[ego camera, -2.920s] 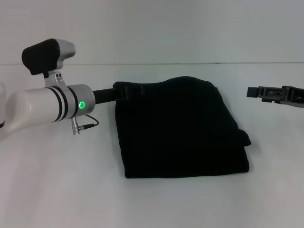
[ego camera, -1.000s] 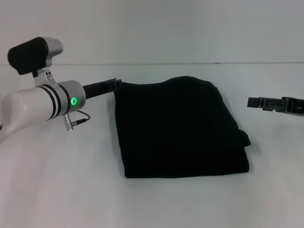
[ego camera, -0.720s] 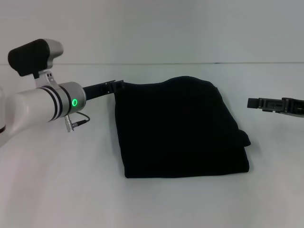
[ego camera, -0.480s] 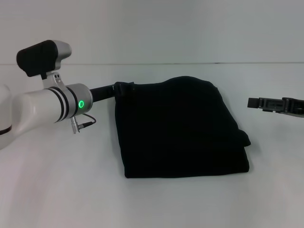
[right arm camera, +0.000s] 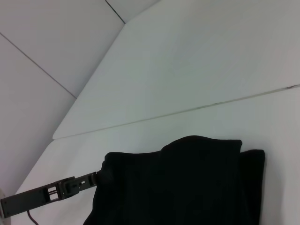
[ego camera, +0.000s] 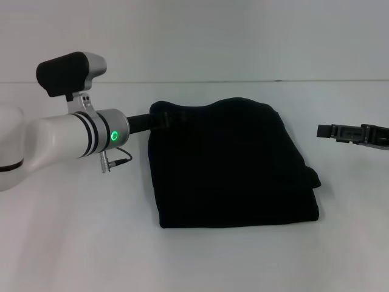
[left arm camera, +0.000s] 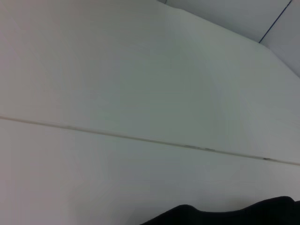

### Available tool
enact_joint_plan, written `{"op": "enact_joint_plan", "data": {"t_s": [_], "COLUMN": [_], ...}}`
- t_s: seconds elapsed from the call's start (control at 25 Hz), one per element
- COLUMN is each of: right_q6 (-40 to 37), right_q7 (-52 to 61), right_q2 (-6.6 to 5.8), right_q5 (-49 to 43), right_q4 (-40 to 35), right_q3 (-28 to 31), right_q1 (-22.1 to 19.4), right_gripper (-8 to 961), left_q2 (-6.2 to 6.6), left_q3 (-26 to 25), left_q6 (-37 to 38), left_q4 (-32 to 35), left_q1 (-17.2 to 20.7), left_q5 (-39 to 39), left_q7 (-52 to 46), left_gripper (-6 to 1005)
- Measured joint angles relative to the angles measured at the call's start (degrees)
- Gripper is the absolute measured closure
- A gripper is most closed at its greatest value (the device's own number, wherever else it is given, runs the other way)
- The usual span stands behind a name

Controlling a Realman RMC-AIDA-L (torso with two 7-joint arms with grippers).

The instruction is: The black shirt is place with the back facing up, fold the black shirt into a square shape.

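L claw (ego camera: 163, 115) at far-left corner of folded black shirt (ego camera: 234, 164), grip can't tell; R claw (ego camera: 323, 131) parked off right, can't tell.

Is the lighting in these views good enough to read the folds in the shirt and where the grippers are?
Head view: even light, weak shadows; the black shirt is a near-featureless dark mass, so the left gripper blends into its far left corner; the right gripper stands clear against the white table. Right wrist view: shirt equally flat black.
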Motion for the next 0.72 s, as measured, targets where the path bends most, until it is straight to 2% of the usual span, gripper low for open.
{"op": "enact_joint_plan", "data": {"t_s": [0.04, 0.28, 0.36, 0.56, 0.72], "right_q6": [-0.01, -0.01, 0.04, 0.09, 0.12], "right_q7": [-0.02, -0.26, -0.28, -0.28, -0.32], "right_q2": [0.00, 0.11, 0.11, 0.11, 0.10], "right_q5": [0.00, -0.01, -0.01, 0.02, 0.11], "right_q4": [0.00, 0.00, 0.00, 0.00, 0.00], "right_q3": [0.02, 0.05, 0.05, 0.03, 0.03], "right_q1": [0.00, -0.11, -0.13, -0.16, -0.18], "right_gripper": [70, 71, 71, 69, 70], "left_q2": [0.01, 0.02, 0.00, -0.03, -0.09], "left_q3": [-0.12, -0.68, -0.69, -0.44, -0.40], "left_q6": [0.00, -0.84, -1.25, -1.40, -1.42], "left_q4": [0.17, 1.33, 1.31, 0.92, 0.73], "left_q1": [0.18, 1.04, 1.04, 1.12, 1.13], "left_q5": [-0.02, -0.09, -0.09, -0.09, -0.09], "left_q7": [0.05, 0.53, 0.44, 0.19, 0.28], "left_gripper": [90, 177, 422, 638, 715]}}
